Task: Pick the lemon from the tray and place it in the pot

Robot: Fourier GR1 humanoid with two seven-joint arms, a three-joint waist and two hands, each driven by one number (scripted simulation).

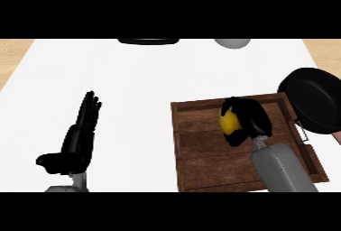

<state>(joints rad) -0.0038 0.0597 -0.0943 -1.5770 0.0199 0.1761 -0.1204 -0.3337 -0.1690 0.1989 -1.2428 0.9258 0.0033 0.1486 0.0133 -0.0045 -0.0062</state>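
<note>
A yellow lemon [230,123] shows over the dark wooden tray [200,153] at the lower right of the white counter. My right hand [249,118] is curled round the lemon, covering most of it; I cannot tell whether the lemon rests on the tray or is lifted. The black pot [313,100] stands just right of the tray, partly cut by the view's edge. My left hand [81,135] rests open at the left, fingers pointing away from me, holding nothing.
A black round object [149,41] and a grey rounded object [232,43] sit at the counter's far edge. Wooden floor [13,54] shows beyond the counter's left and right edges.
</note>
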